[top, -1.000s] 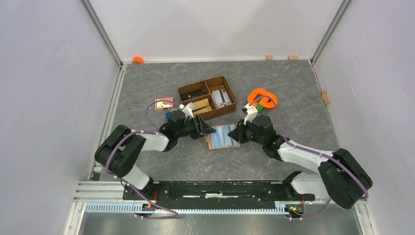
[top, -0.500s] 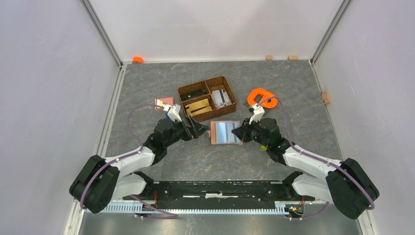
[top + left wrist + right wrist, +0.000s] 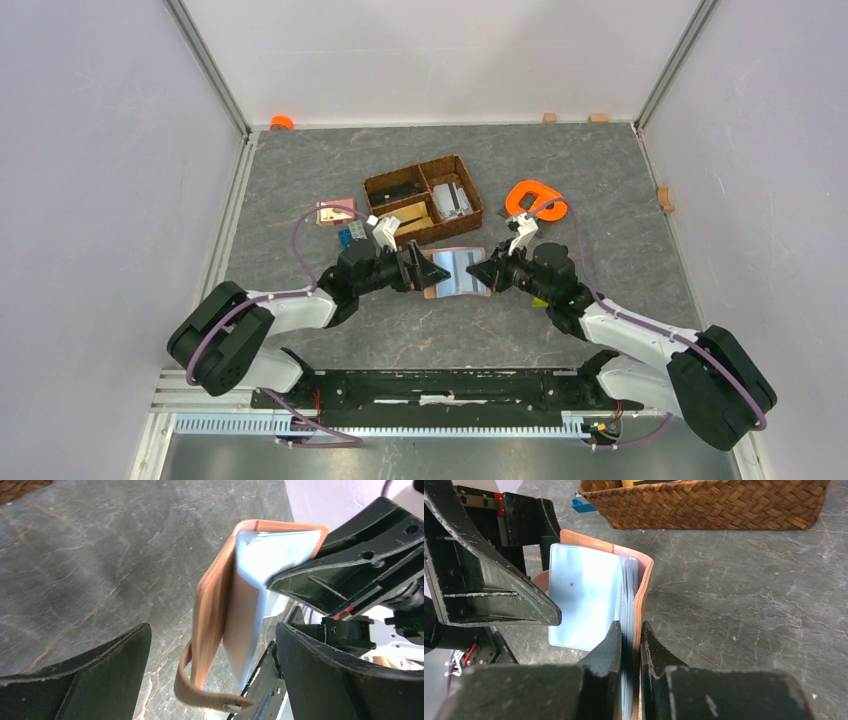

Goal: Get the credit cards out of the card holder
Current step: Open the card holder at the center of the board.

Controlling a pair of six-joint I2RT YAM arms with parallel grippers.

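The card holder (image 3: 455, 272) is a reddish-brown wallet with pale shiny sleeves, held up off the table between the two arms. My right gripper (image 3: 630, 645) is shut on its right edge, pinching cover and sleeves (image 3: 589, 597). My left gripper (image 3: 210, 672) is open, its fingers (image 3: 85, 680) on either side of the card holder's (image 3: 215, 610) free end, where the strap tab (image 3: 210, 697) hangs down. It touches neither finger. In the top view the left gripper (image 3: 424, 271) sits at the holder's left edge, the right gripper (image 3: 487, 274) at its right. No loose credit card shows.
A dark-brown woven divided basket (image 3: 424, 198) stands just behind the grippers and shows in the right wrist view (image 3: 704, 502). A pink-and-tan flat piece (image 3: 334, 211) and a small blue block (image 3: 347, 236) lie at the left. An orange ring-shaped object (image 3: 535, 198) lies at the right.
The left gripper has opened fully and risen slightly at the card holder's left end. The right gripper still holds the card holder, raised slightly and turned a little.
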